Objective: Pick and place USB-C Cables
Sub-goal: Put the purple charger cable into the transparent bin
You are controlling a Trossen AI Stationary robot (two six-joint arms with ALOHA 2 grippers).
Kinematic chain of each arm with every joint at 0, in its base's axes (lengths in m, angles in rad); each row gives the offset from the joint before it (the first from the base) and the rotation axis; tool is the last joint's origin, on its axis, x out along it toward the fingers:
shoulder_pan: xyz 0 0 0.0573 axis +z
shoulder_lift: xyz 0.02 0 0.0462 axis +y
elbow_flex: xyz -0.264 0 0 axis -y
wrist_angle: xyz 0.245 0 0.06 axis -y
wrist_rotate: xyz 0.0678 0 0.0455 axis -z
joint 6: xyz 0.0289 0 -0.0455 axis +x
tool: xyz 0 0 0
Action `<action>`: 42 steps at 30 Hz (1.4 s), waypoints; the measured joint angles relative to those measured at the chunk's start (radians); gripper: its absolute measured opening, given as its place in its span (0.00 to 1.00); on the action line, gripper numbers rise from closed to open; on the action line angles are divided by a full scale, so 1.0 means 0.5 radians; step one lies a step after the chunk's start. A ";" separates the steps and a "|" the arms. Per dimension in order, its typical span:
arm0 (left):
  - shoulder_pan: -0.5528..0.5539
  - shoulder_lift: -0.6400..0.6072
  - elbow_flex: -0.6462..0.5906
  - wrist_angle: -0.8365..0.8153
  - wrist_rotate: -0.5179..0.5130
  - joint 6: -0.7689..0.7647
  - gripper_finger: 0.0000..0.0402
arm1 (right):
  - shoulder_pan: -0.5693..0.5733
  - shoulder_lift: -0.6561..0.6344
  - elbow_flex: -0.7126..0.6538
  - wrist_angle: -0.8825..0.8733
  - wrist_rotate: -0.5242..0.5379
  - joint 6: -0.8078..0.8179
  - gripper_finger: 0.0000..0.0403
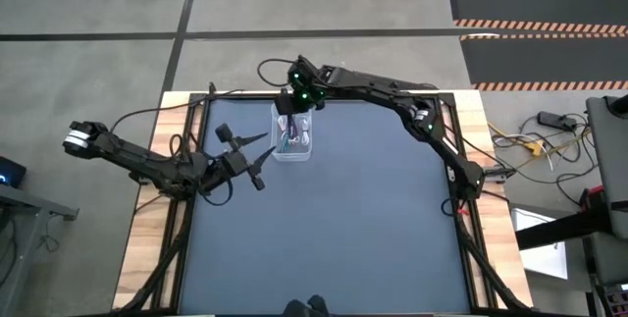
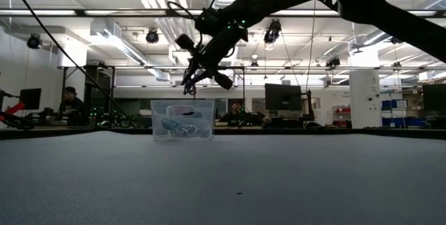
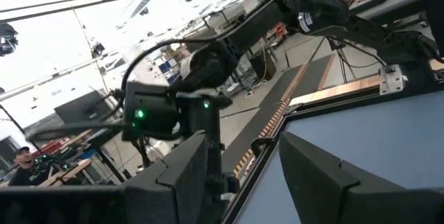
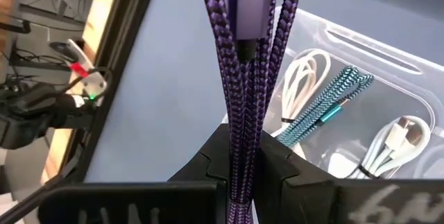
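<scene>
The dark purple braided cable [image 4: 239,78] is a bundle of strands hanging over the clear bin [image 4: 388,50], which stands on the dark mat [image 1: 292,143]. My right gripper [image 4: 241,156] is shut on it, above the bin's far end [image 1: 291,116]. Inside the bin lie two white cables [image 4: 305,71] [image 4: 399,137] and the teal-green one [image 4: 333,102]. In the low view my right gripper [image 2: 202,68] hovers above the bin [image 2: 182,119]. My left gripper [image 1: 253,158] waits open just left of the bin, and its wrist view looks past its fingers [image 3: 250,175] at the right arm. My right gripper pinches the purple cable bundle between its two fingers, several strands together [image 4: 239,141], near one end of the bundle. The fingers come from above, slanting down. The cable runs on past the fingertips, its plug [image 4: 244,47] showing, and hangs clear above the bin.
The wooden table edges [image 1: 147,199] frame the dark mat, which stretches open toward the near side [image 1: 324,248]. Black wires trail from both arms along the far edge. People sit at desks in the room beyond the table [image 2: 70,103].
</scene>
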 joint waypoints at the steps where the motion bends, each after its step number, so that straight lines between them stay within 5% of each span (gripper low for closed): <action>1: 0.000 0.000 0.000 0.000 0.000 0.000 0.41 | 0.000 0.009 0.000 0.000 -0.001 0.000 0.05; 42: -0.001 0.000 -0.002 0.001 0.001 0.001 0.41 | 0.002 0.056 -0.225 0.074 0.062 -0.060 0.05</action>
